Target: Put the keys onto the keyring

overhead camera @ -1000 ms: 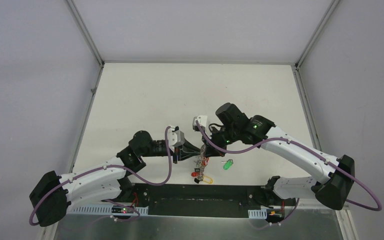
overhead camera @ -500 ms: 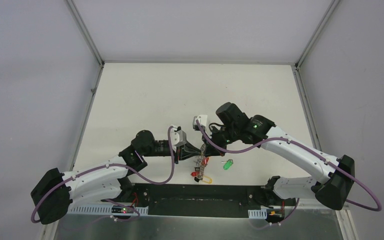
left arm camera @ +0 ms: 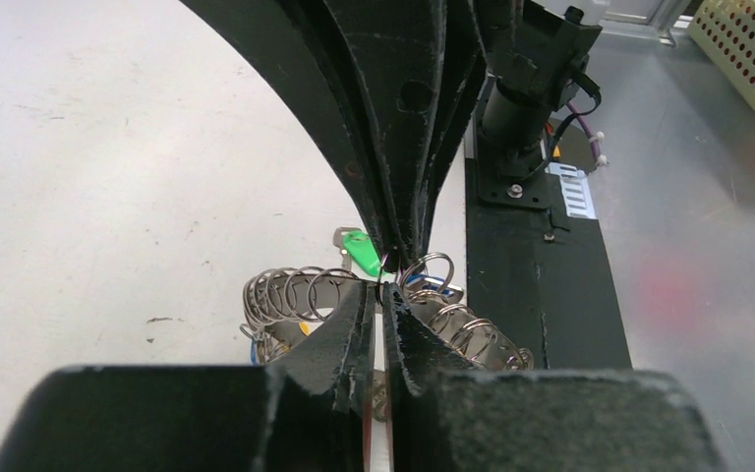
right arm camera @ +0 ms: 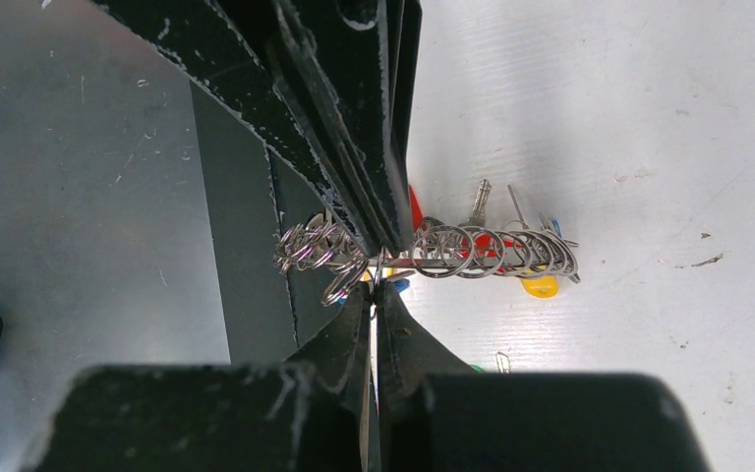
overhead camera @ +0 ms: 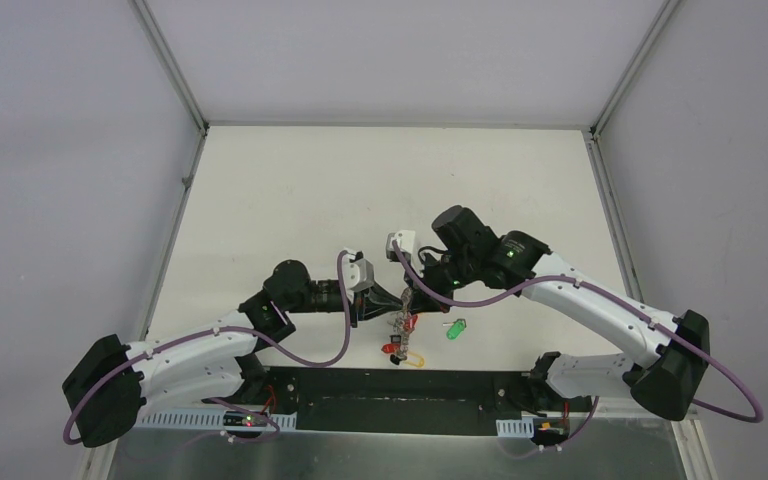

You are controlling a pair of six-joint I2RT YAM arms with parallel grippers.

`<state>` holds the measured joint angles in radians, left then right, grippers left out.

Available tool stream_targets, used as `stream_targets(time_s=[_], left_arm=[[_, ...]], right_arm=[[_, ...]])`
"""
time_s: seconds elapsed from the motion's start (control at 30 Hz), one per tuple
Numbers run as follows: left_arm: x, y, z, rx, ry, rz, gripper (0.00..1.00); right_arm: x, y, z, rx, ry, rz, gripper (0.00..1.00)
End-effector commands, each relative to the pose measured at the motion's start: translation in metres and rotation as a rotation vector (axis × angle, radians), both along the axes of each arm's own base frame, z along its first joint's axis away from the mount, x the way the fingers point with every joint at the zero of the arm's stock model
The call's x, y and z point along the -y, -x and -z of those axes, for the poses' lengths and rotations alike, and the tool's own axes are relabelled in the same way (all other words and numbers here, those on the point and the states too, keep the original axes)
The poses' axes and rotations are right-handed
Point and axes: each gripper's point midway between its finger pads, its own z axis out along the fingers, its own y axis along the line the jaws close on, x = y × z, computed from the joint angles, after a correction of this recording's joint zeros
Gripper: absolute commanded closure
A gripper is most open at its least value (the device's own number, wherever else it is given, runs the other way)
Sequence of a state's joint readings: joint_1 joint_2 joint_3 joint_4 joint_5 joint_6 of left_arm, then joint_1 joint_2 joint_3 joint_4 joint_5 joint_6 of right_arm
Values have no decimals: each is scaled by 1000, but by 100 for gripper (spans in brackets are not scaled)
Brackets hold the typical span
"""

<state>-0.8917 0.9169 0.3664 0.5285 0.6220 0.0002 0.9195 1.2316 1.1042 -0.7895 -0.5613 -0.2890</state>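
1. Left claw (left arm camera: 380,295) is clenched on the keyring (right arm camera: 472,254) wire. The ring is held up over the tabletop (overhead camera: 360,180), mid near edge.
2. Right claw (right arm camera: 374,290) is clenched, tip to tip with the left. Whether it pinches the wire or the blue-tagged key (left arm camera: 435,286) loop, I cannot tell.
3. Green-tagged key (overhead camera: 456,328) lies loose, just right of the ring.
4. Judgement: steady the ring, open the gap gently and slide the loop along the wire. A slip looks likely.

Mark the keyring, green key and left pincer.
keyring (right arm camera: 482,258): right wrist view, on its densely strung stretch.
green key (overhead camera: 456,328): top view, on its green tag.
left pincer (left arm camera: 381,295): left wrist view, midway between its fingertips.
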Motion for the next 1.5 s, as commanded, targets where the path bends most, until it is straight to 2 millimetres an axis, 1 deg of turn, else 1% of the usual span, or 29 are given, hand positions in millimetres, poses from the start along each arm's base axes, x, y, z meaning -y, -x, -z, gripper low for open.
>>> stream_targets(time_s=[0.0,0.07,0.23,0.37,0.47,0.67,0.7,0.77,0.97,1.03,1.13,1.23,1.4,1.47], left_arm=[[4,-9,-36,20,92,-49,90],[4,-9,-38,22,99,-52,87],[5,-10,-38,30,90,-45,87],[7,-9,-37,30,83,-32,92],[8,-9,-37,33,81,-27,99],[7,-7,-35,23,72,-27,100],[6,-8,-34,17,72,-31,100],[4,-9,-35,11,79,-47,100],[-5,-13,-44,18,145,-107,100],[-8,-13,-50,37,176,-115,100],[-13,-11,-57,68,231,-125,100],[-19,-10,-65,98,289,-138,100],[-28,-2,-82,161,389,-129,100],[-30,1,-89,178,423,-124,100]], right_arm=[[-12,1,-29,45,-128,-23,100],[-13,0,-30,45,-130,-21,100],[-13,1,-30,40,-131,-24,100],[-13,1,-29,39,-130,-24,100],[-13,0,-29,41,-129,-23,100],[-12,-4,-29,64,-124,-8,100],[-11,-5,-30,73,-124,0,98],[-11,-8,-30,86,-125,15,92],[-9,-21,-34,154,-163,95,58],[-8,-25,-37,186,-186,126,52],[-3,-35,-45,248,-225,192,51],[2,-40,-55,300,-270,228,51],[5,-43,-76,379,-382,238,52],[4,-44,-88,417,-443,242,52]])
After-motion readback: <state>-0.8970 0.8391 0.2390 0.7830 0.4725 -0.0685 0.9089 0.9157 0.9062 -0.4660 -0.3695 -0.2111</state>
